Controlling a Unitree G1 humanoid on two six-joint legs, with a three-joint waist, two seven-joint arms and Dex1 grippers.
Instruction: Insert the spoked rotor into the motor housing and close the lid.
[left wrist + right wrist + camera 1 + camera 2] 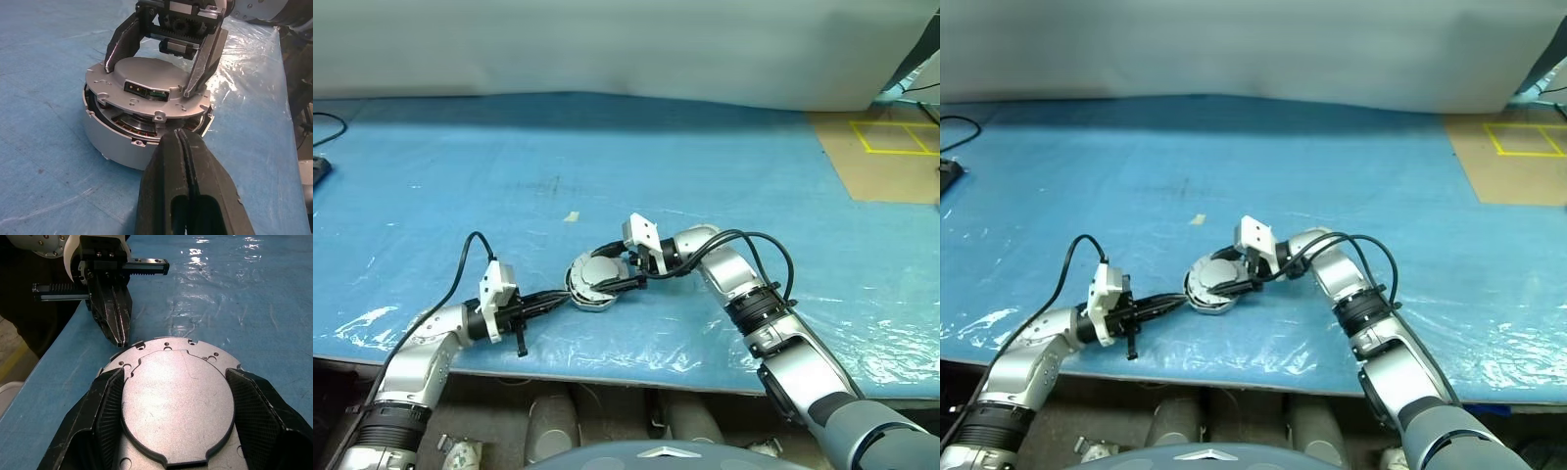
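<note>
Lid over the motor housing
Right claw (171,426) straddles the lid (146,85), tilted on the motor housing (117,142); left claw (120,340) closed, empty, beside it.

Lid on the motor housing, tilted

The pale silver lid (142,85) rests askew on the squat silver motor housing (110,142), copper windings visible in the gap beneath; its raised round plate sits between the right jaws, and the housing's rim lies just before the closed left jaws' tips.
</note>
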